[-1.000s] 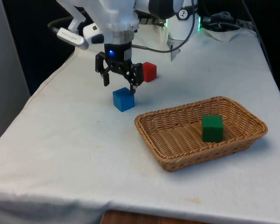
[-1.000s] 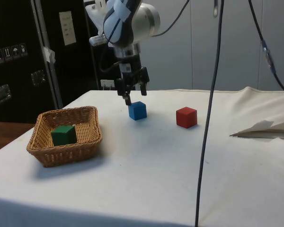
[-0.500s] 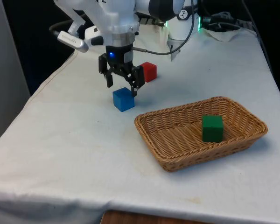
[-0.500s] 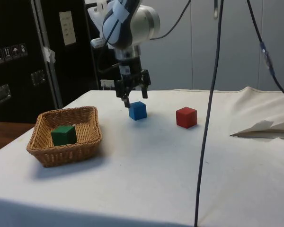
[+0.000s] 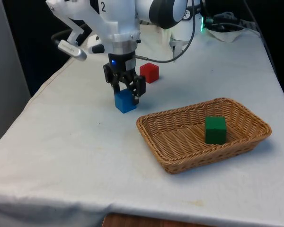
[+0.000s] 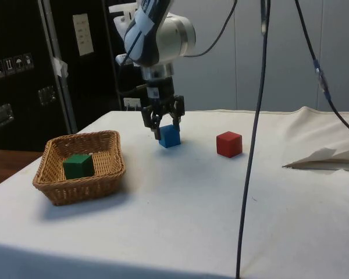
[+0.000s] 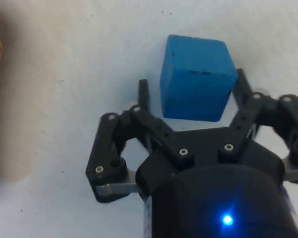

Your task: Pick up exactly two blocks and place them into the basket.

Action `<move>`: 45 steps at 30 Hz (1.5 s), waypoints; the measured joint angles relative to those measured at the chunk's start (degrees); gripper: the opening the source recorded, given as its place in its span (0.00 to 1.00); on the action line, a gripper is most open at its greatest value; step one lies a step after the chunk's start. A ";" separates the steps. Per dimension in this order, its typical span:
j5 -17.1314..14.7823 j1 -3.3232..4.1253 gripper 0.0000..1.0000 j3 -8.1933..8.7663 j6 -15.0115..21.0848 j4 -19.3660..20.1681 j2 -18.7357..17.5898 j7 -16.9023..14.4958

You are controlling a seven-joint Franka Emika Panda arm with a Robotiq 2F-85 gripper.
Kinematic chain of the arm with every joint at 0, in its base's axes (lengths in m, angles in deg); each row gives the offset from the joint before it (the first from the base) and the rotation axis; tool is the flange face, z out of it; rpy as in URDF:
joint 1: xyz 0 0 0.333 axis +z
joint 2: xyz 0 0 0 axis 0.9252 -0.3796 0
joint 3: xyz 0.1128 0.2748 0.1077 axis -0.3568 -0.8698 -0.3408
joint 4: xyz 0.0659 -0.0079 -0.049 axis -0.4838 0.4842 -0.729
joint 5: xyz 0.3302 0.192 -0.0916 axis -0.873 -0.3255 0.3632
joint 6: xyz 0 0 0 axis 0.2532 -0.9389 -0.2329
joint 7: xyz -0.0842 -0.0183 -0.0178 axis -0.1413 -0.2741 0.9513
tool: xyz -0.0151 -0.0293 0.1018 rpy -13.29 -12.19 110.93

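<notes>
Front, side and wrist views of a block-sorting task. The black two-finger claw (image 5: pixel 126 91) stands upright over the solid blue cube (image 5: pixel 125 100), left of centre in the front view and upper centre in the side view (image 6: pixel 169 136). In the wrist view the claw (image 7: pixel 191 96) is spread a little wider than the blue cube (image 7: pixel 196 77), one finger on each side of it. Narrow gaps show between fingers and cube faces, so nothing is gripped yet. The vertical approach suits a cube resting flat on the white-clothed surface (image 5: pixel 75 156): the fingers can meet two opposite faces squarely.

The rectangular woven wicker basket (image 5: pixel 177 161) lies at lower right of centre in the front view and at left in the side view (image 6: pixel 52 186). A solid green cube (image 5: pixel 215 129) already sits inside it, near its far end in the front view. By this count one block of the required two appears delivered, and the blue cube would be the second.

A solid red cube (image 5: pixel 149 72) rests on the surface just beyond the claw in the front view, and well apart from the blue cube in the side view (image 6: pixel 228 143). It should stay out, since the task fixes the number at two.
</notes>
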 measured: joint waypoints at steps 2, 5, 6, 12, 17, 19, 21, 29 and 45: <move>-0.34 0.00 0.29 0.00 0.00 -0.06 -0.11 0.06; -0.86 0.00 0.02 0.00 0.00 -0.06 -0.17 0.06; -0.92 0.00 0.02 0.00 0.00 -0.06 -0.23 0.06; -0.97 0.00 0.02 0.00 0.00 -0.06 -0.23 0.11; -0.97 0.06 0.02 0.11 -0.11 -0.34 0.06 0.29; -0.92 0.23 0.02 0.29 -0.52 -0.40 0.74 0.40; -0.46 0.46 0.02 0.52 -1.49 -0.29 2.12 0.74; 1.60 1.26 0.02 0.74 -2.92 0.06 4.98 3.04; 10.66 4.07 0.02 -0.74 -4.93 0.34 11.34 13.18</move>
